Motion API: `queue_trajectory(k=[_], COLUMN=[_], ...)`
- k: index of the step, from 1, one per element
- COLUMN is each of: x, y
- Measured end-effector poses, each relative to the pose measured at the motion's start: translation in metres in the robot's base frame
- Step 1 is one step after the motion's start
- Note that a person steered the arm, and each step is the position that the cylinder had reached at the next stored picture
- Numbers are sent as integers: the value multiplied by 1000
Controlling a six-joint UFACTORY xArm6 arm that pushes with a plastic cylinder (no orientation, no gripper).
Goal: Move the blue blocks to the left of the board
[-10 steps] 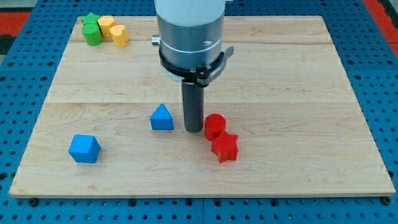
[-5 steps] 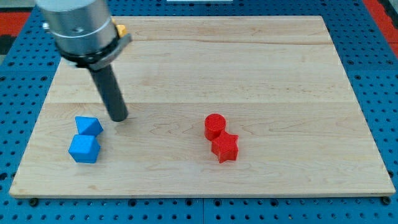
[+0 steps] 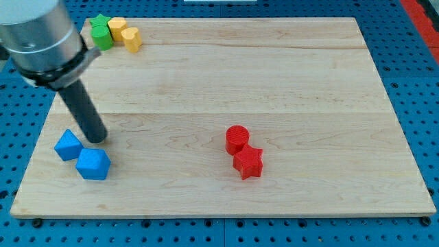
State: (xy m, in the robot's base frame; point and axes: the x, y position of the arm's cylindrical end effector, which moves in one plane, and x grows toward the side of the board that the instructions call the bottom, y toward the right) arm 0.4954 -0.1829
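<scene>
Now, look down at the view's lower left and you have both blue blocks sitting together near the left edge of the wooden board (image 3: 274, 75). The blue triangular block (image 3: 67, 145) is closest to that edge, turned so one corner aims toward the view's left and another toward the top, its longer run slanting from upper right to lower left. Right against its lower right side you see the blue cube-like block (image 3: 92, 164), squat, with no clear long axis, one flat face turned toward the view's bottom. The two appear to be touching.

Your rod comes down from the grey arm housing (image 3: 38, 34) in the upper left, leaning a little so it runs from upper left to lower right. My tip (image 3: 96, 139) rests on the board just beside the triangular block's right side and just above the cube-like block; whether it actually touches either one you cannot tell from here. There is no hand on this arm to spread or pinch, only the plain rod end.

Over in the middle, well apart from the blues, you get the red cylinder (image 3: 236, 139) with the red star block (image 3: 247, 163) touching it at lower right. Up in the top left corner the green star block (image 3: 101, 32) huddles against two yellow blocks (image 3: 125, 33), in clear view to the right of the housing.
</scene>
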Motion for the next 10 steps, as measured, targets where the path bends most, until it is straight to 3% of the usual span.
queue_trajectory(k=[2,5,7,9,10], x=[23,27,39,79,79], y=[51,-5,67,37,4])
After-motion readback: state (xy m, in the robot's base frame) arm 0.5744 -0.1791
